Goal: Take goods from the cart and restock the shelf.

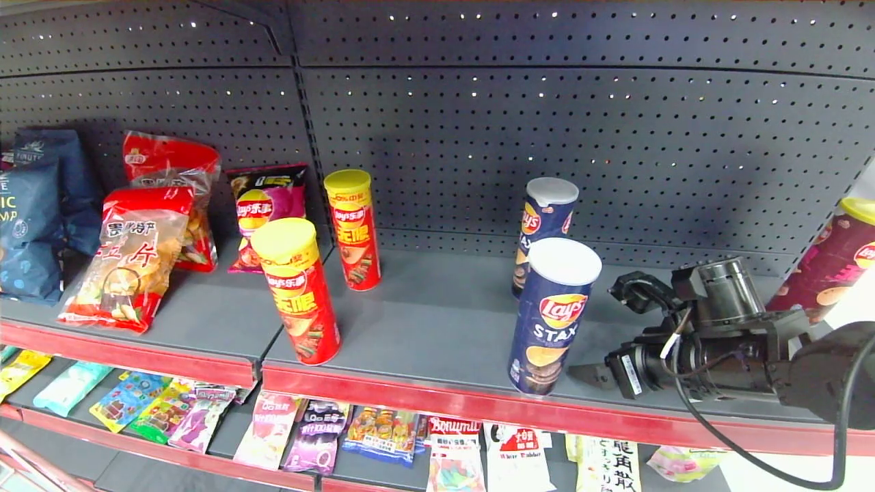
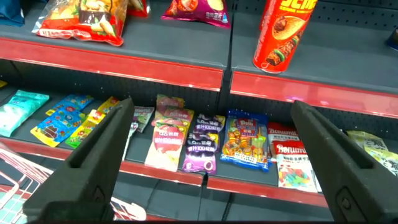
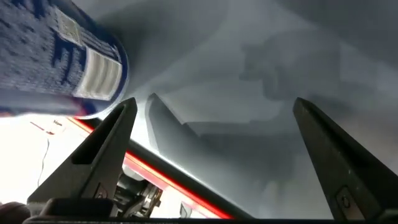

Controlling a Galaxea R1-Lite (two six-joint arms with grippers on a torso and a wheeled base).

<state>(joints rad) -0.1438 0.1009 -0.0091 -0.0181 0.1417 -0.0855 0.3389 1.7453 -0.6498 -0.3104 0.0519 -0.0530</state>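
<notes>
Right gripper [image 1: 608, 333], lower right, gapes empty beside front blue can [image 1: 551, 318] near red shelf edge [image 1: 410, 393]; left gripper [image 2: 211, 104] likewise spread, empty.

The left claw [image 2: 211, 106], spread wide, hangs before small snack packets [image 2: 245, 140] below a red can [image 2: 278, 34].

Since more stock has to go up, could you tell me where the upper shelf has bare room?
Widest bare shelf lies between the red cans and the blue cans. A smaller patch sits behind the right tool, toward the maroon can. The bags at left are crowded.
</notes>
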